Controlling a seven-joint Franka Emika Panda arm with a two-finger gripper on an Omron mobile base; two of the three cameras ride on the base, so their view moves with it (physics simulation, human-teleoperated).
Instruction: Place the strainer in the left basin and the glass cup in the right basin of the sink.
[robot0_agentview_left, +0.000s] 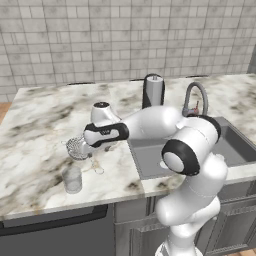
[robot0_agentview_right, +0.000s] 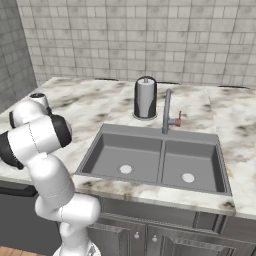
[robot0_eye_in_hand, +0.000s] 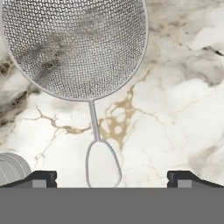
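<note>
Strainer (robot0_eye_in_hand: 74, 46) first, so that's what the hand is lined up on. It's lying on the marble counter (robot0_agentview_left: 40, 130) at about 9 o'clock from the sink (robot0_agentview_right: 155, 157), mesh bowl toward 12 in the hand view and the thin wire handle trailing down to 6, ending in a loop right between the fingertips. The gripper (robot0_eye_in_hand: 111, 177) is hovering over that loop with the jaws spread as wide as they go, nothing held yet.

For a clean pick, the hand should probably be lowered straight down and the jaws closed across the handle near the loop, not on the mesh, since wire that thin could easily slip or twist if caught off-centre. The glass cup (robot0_agentview_left: 72, 179) sits just beside the strainer, toward 6 in the left base view, so a wide swing there is best avoided. Left basin (robot0_agentview_right: 122, 157) and right basin (robot0_agentview_right: 192, 165) are both bare, nothing placed so far.
</note>
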